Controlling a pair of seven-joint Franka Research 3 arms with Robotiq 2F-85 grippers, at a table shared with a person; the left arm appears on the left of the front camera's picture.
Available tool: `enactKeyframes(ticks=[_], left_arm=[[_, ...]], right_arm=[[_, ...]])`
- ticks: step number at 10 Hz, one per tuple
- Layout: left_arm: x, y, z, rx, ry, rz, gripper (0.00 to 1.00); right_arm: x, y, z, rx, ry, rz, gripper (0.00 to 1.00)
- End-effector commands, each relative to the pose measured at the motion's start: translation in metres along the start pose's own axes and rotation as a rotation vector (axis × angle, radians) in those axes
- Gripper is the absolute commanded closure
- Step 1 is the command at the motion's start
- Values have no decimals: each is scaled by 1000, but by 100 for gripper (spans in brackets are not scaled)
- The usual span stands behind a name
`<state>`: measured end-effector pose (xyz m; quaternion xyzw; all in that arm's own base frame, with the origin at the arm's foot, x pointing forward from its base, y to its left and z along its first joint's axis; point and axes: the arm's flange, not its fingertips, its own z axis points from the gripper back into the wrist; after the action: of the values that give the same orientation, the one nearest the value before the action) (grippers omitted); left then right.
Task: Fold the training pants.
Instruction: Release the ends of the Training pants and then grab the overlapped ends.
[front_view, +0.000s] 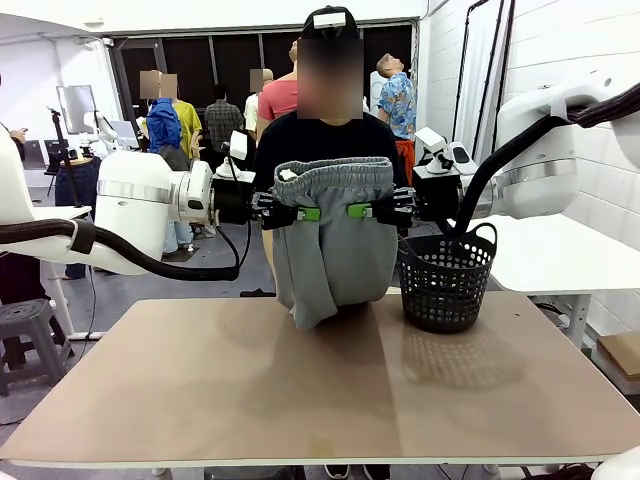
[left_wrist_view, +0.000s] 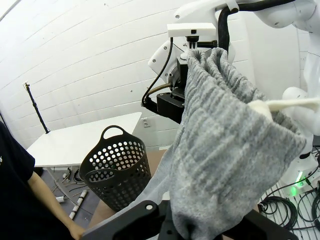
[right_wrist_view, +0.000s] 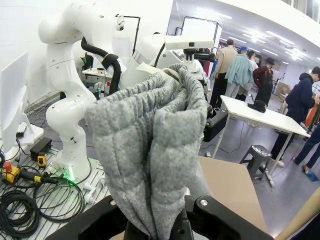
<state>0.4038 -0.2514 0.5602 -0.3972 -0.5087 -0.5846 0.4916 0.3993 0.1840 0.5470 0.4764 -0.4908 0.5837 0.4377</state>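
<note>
One brown table stretched across the scene, with one person in a black top standing at its far side. Above the table's far half hung the single pair of light grey training pants. The pants were held aloft by the gathered waistband between two white arms, and the bunched legs drooped to the tabletop or just above it; contact could not be made out. One black mesh basket stood on the table just beside the pants, on the robot's right. The two tools faced each other across the garment. The left tool was clamped on the left side of the waistband and the right tool on the right side, their green pads pressed against the cloth. In each wrist view, grey jersey rose out of that tool's closed jaws and ran across to the opposite arm.
</note>
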Motion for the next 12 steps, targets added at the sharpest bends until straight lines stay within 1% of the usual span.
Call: enactKeyframes(ticks=[1, 12], left_arm=[[0, -4, 1, 7, -30, -8, 100], [0, -4, 1, 7, -30, -8, 100]], right_arm=[[3, 1, -2, 5, -4, 5, 100], [3, 1, -2, 5, -4, 5, 100]])
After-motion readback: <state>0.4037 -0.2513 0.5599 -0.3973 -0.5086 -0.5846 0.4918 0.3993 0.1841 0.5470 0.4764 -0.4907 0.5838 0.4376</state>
